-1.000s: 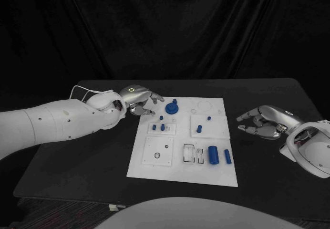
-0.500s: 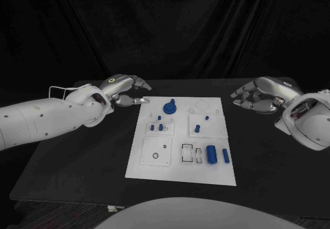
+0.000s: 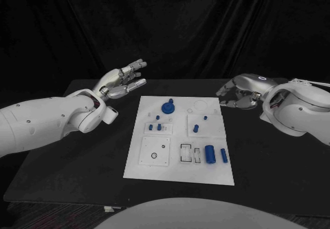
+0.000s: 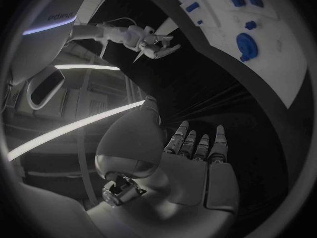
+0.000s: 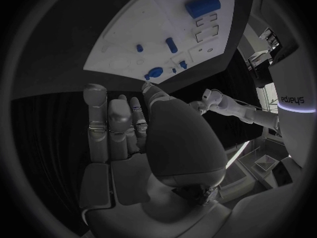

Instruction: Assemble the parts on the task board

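The white task board (image 3: 177, 169) lies in the middle of the black table. A round blue knob (image 3: 168, 106) stands near its far edge, with small blue pegs (image 3: 159, 127) behind it toward me. Two blue cylinders (image 3: 210, 154) lie side by side near the board's right edge. My left hand (image 3: 120, 80) is raised above the table, beyond the board's far left corner, fingers spread and straight, holding nothing. My right hand (image 3: 238, 94) hovers off the board's far right corner, fingers loosely bent, empty. Its palm and fingers (image 5: 112, 127) are bare in the right wrist view.
Black table (image 3: 82, 157) surrounds the board on all sides, with a dark curtain behind. The left wrist view looks across at my right hand (image 4: 155, 42) and the board (image 4: 280, 58) with its knob (image 4: 248, 45). In the right wrist view, the board (image 5: 132, 42) lies ahead.
My left hand has lifted away from the board's far left corner and spread its fingers. My right hand has swung from beside the board's right edge to its far right corner.
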You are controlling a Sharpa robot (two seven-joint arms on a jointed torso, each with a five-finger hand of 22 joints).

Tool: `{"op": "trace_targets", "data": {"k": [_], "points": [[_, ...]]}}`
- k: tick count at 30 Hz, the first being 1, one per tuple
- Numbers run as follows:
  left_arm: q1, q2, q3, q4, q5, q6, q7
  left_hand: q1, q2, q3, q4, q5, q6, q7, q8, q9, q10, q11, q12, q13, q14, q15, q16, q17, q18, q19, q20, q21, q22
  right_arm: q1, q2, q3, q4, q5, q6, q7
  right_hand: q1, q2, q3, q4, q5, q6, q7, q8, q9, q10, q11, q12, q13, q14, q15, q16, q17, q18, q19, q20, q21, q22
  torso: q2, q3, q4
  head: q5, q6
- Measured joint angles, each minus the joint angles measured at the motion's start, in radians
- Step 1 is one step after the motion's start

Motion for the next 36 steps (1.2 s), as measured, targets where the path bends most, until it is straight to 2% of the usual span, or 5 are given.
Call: {"op": "trace_targets", "data": {"k": [6, 11, 22, 28, 36], "points": [[-0.002, -0.007, 0.0, 0.028, 0.118, 0.084, 0.023, 0.005, 0.008, -0.009, -0.001, 0.005, -0.024, -0.017, -0.001, -0.011, -0.008, -0.008, -0.002, -0.009, 0.0, 0.0, 0.0, -0.001, 0.0, -0.006, -0.006, -0.008, -0.087, -0.033, 0.025, -0.001, -0.029, -0.047, 0.066, -0.004, 0.0, 0.007, -0.021, -0.019, 0.03, -0.011, -0.011, 0.0, 0.0, -0.006, 0.0, 0.005, -0.028, -0.01, 0.001, -0.009, -0.011, 0.0, -0.005, -0.002, -0.028, 0.0, 0.003, -0.0113, 0.0144, -0.017, 0.0], [-0.004, -0.011, 0.0, 0.038, 0.158, 0.115, 0.033, 0.024, 0.027, -0.013, -0.002, 0.029, -0.024, -0.017, -0.001, -0.011, -0.008, -0.008, -0.002, -0.01, 0.0, 0.0, 0.0, -0.001, 0.0, -0.009, -0.008, -0.008, -0.119, -0.048, 0.048, -0.001, -0.051, -0.069, 0.093, -0.003, 0.014, 0.021, -0.021, -0.036, 0.058, -0.009, -0.014, 0.0, 0.003, -0.002, 0.004, 0.016, -0.044, -0.01, 0.001, -0.009, -0.013, 0.0, -0.005, -0.002, -0.037, 0.0, 0.008, -0.0234, 0.0334, -0.04, 0.0], [-0.012, -0.008, 0.0, 0.046, 0.19, 0.157, 0.04, 0.062, 0.065, -0.033, -0.003, 0.082, -0.01, -0.003, -0.001, -0.011, -0.011, 0.002, -0.002, -0.01, -0.003, 0.014, 0.0, -0.001, 0.0, -0.009, 0.035, -0.008, -0.139, -0.082, 0.099, -0.001, -0.112, -0.092, 0.113, 0.003, 0.005, 0.03, -0.039, -0.042, 0.018, 0.0, -0.015, 0.0, 0.004, 0.055, 0.003, 0.052, -0.063, -0.01, 0.001, -0.009, -0.007, 0.0, -0.003, 0.0, -0.041, 0.0, 0.015, -0.0438, 0.0561, -0.069, 0.0], [-0.014, -0.003, -0.001, 0.046, 0.197, 0.172, 0.041, 0.1, 0.084, -0.041, -0.005, 0.126, 0.009, 0.015, -0.001, -0.008, -0.01, 0.021, 0.006, -0.01, 0.0, 0.026, 0.0, -0.001, 0.0, -0.003, 0.057, -0.008, -0.15, -0.09, 0.113, -0.001, -0.138, -0.096, 0.113, 0.007, 0.013, 0.038, -0.036, -0.051, 0.05, 0.0, -0.015, 0.0, 0.004, 0.069, 0.004, 0.055, -0.076, -0.01, 0.001, -0.009, -0.007, 0.0, 0.002, -0.002, -0.041, 0.0, 0.015, -0.0475, 0.0595, -0.068, 0.0], [-0.017, 0.001, 0.0, 0.045, 0.2, 0.184, 0.042, 0.124, 0.09, -0.045, -0.01, 0.151, 0.02, 0.026, -0.001, -0.007, -0.004, 0.034, 0.018, -0.009, 0.0, 0.032, 0.0, 0.0, 0.0, 0.001, 0.069, -0.008, -0.153, -0.102, 0.129, 0.0, -0.157, -0.099, 0.111, 0.014, 0.013, 0.038, -0.034, -0.053, 0.054, 0.02, -0.006, 0.007, 0.008, 0.094, 0.002, 0.066, -0.086, -0.01, 0.001, 0.0, -0.002, 0.0, 0.009, -0.002, -0.041, 0.0, 0.014, -0.0472, 0.0603, -0.069, 0.0]]}}
